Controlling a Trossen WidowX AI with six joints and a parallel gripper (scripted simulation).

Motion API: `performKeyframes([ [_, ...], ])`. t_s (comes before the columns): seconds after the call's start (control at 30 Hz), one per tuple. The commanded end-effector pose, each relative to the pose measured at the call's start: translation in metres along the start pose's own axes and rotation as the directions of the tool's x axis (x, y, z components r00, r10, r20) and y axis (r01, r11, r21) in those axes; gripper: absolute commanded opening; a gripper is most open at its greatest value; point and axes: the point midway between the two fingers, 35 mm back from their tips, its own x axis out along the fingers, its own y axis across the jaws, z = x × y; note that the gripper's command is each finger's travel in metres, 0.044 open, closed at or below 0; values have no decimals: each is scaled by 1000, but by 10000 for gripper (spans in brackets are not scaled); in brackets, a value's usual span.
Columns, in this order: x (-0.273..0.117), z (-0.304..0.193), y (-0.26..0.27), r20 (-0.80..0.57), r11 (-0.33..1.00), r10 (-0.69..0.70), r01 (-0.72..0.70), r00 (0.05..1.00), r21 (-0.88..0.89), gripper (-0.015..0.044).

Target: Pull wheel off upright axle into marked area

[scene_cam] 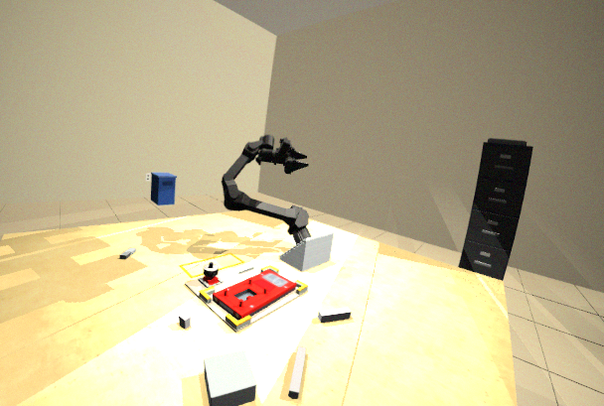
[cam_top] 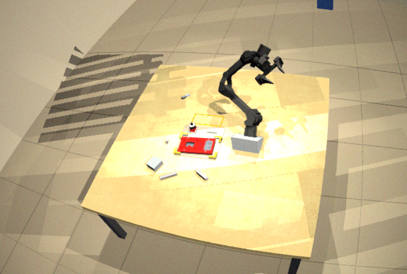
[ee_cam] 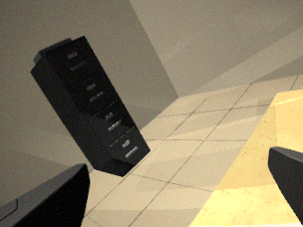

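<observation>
My gripper (cam_top: 270,73) hangs high above the table (cam_top: 268,203), fingers spread wide and holding nothing. The wheel (cam_top: 192,126) sits on its axle, just beside the yellow-outlined marked area (cam_top: 209,119). My wrist view shows the black filing cabinet (ee_cam: 90,105) between my fingertips.

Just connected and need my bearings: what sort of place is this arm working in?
Likely a plain office or workshop room: a wooden table on a tiled floor, bare walls, a black filing cabinet and a blue bin.
</observation>
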Motion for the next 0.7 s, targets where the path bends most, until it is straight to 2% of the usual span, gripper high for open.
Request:
performKeyframes([
  [0.0, 1, 1, 0, 4, 1000, -6, 6, 1000, 0, 374],
  [0.1, 11, 12, -5, 61, 996, -93, 93, 994, 11, 300],
  [0.37, 40, 58, -33, 207, 919, -395, 382, 895, 97, 300],
  [0.67, 50, 114, -89, 248, 719, -695, 648, 675, 251, 300],
])
